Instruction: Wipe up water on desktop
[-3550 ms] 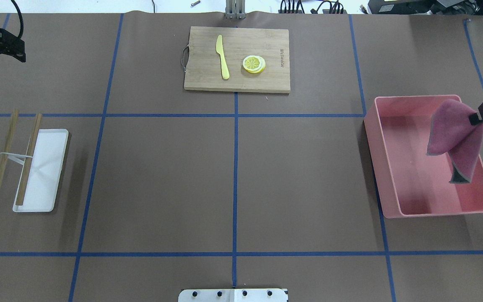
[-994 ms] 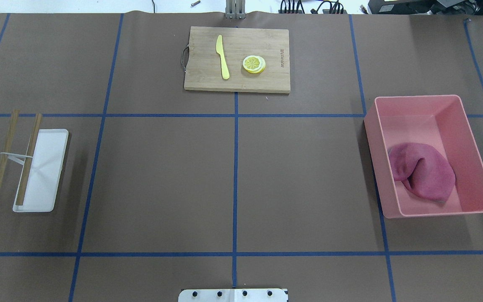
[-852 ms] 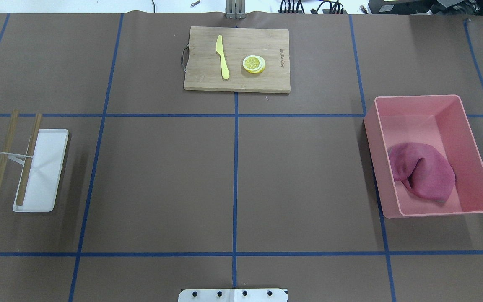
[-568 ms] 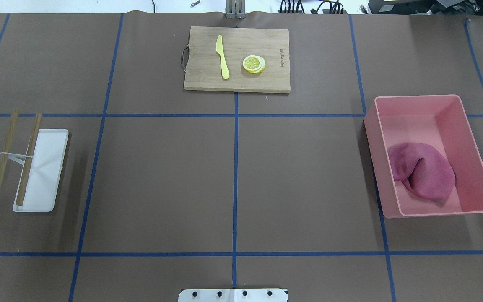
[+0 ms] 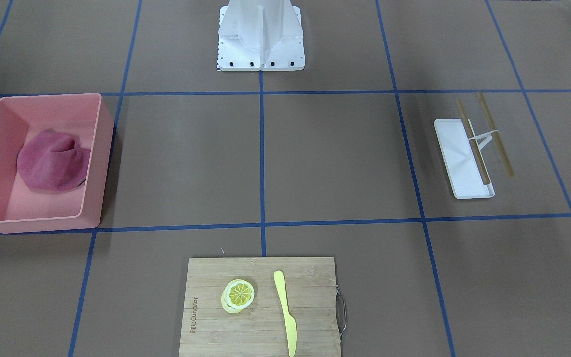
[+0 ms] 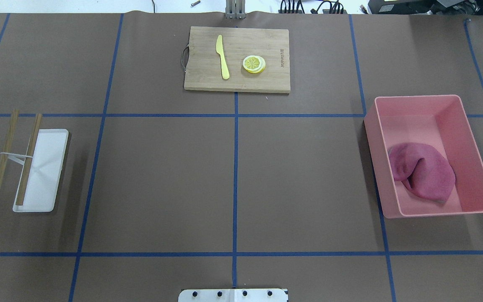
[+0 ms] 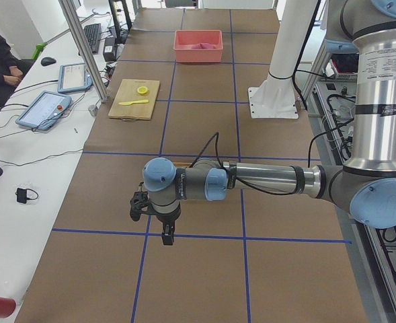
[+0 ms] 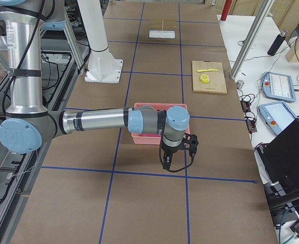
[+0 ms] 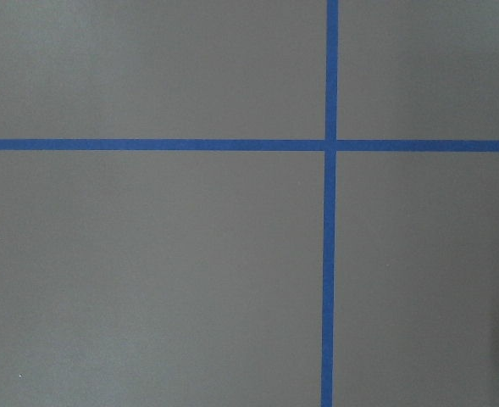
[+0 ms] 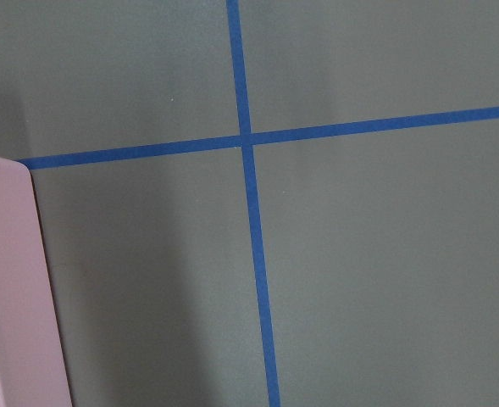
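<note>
The brown desktop (image 6: 162, 180) with blue tape lines shows no water that I can make out. A magenta cloth (image 6: 424, 176) lies crumpled in the pink bin (image 6: 417, 97) on the right; it also shows in the front view (image 5: 52, 166). My left gripper (image 7: 165, 235) hangs over a tape crossing near the table's left end. My right gripper (image 8: 165, 163) hangs over the tabletop just beyond the pink bin (image 8: 139, 138). Both show only in the side views, so I cannot tell if they are open or shut. The wrist views show tabletop and tape, and the right one also the bin's edge and a bit of the cloth.
A bamboo cutting board (image 6: 237, 58) at the far middle carries a yellow knife (image 6: 223, 56) and a lemon slice (image 6: 253, 64). A white tray (image 6: 44, 172) with two wooden chopsticks (image 6: 28, 159) sits at the left. The robot base plate (image 6: 233, 295) is at the near edge.
Earlier my right gripper held the cloth above the bin; the cloth now lies inside it. Both grippers have left the overhead view. Nothing has moved over the last second.
</note>
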You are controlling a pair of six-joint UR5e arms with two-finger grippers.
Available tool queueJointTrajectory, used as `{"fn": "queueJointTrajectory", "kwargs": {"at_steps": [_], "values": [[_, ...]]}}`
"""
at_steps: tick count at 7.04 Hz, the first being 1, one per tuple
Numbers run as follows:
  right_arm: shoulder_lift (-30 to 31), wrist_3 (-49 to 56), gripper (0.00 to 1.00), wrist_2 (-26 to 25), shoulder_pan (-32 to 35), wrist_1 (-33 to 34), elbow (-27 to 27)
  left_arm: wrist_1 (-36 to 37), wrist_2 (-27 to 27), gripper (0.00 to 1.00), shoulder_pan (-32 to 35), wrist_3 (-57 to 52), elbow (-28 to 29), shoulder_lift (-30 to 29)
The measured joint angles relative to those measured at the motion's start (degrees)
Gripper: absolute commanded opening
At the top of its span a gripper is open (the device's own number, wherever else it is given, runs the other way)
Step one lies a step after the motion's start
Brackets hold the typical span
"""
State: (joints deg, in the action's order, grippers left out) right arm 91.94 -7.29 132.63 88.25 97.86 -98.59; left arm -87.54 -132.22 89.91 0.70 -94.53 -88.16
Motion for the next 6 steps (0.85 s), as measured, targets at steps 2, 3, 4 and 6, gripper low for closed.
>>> {"fn": "queueJointTrajectory", "kwargs": {"at_steps": [2, 3, 4, 6], "values": [[0.06, 0.0, 1.0, 0.26, 0.0, -0.04, 0.08, 0.0, -0.01, 0.98, -0.01, 0.0, 0.01, 0.01], [0.07, 0.0, 1.0, 0.41, 0.0, -0.04, 0.08, 0.0, 0.01, 0.98, -0.04, 0.0, 0.07, 0.0], [0.06, 0.0, 1.0, 0.48, 0.0, -0.04, 0.07, 0.0, 0.03, 0.98, -0.07, 0.0, 0.11, 0.03], [0.0, 0.0, 1.0, 0.52, 0.0, -0.06, 0.11, 0.0, 0.04, 0.98, -0.08, 0.0, 0.12, 0.03]]}}
